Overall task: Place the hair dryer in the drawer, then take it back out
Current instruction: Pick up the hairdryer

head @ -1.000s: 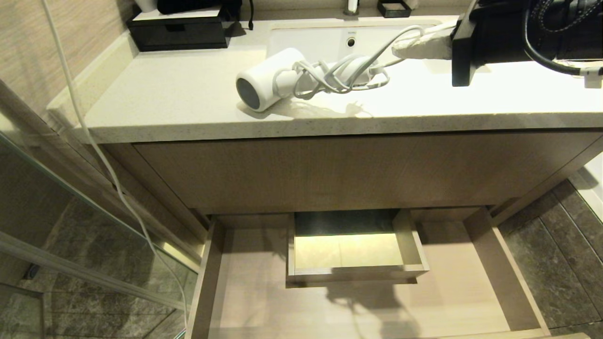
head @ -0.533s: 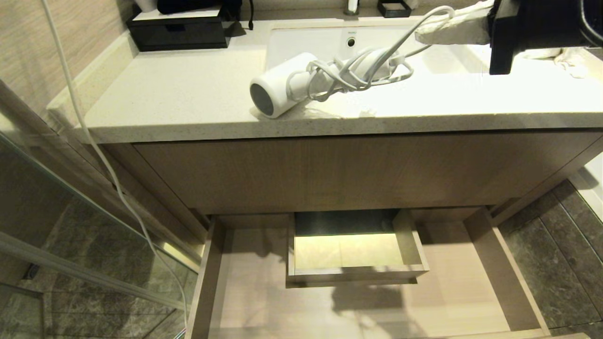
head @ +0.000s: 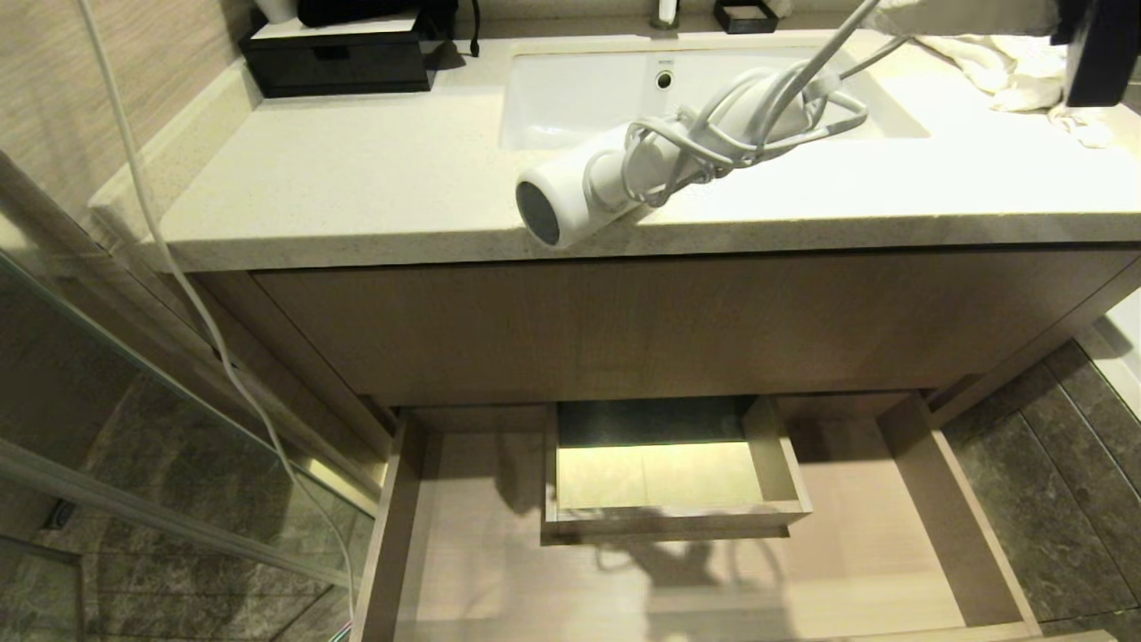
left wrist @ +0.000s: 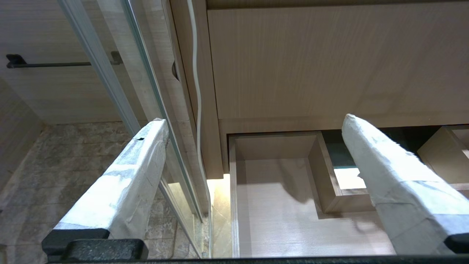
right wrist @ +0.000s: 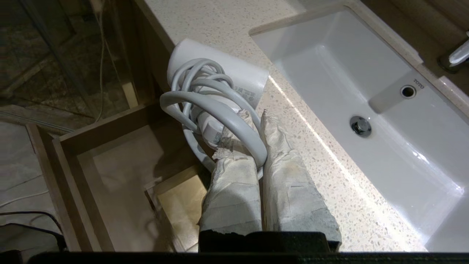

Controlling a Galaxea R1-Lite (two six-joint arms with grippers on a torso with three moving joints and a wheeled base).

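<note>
Right gripper (right wrist: 253, 117) clamped tight on a loop of the hair dryer's cord; hair dryer (head: 615, 178) hanging barrel-down over the counter's front edge, centre of the head view. Open drawer (head: 927, 481) waiting along the bottom of that frame. Best lowered slowly, clear of the countertop (head: 357, 178) lip and the boxed notch (head: 669, 481). Left gripper (left wrist: 253, 139) spread wide, empty, low beside the drawer.
</note>
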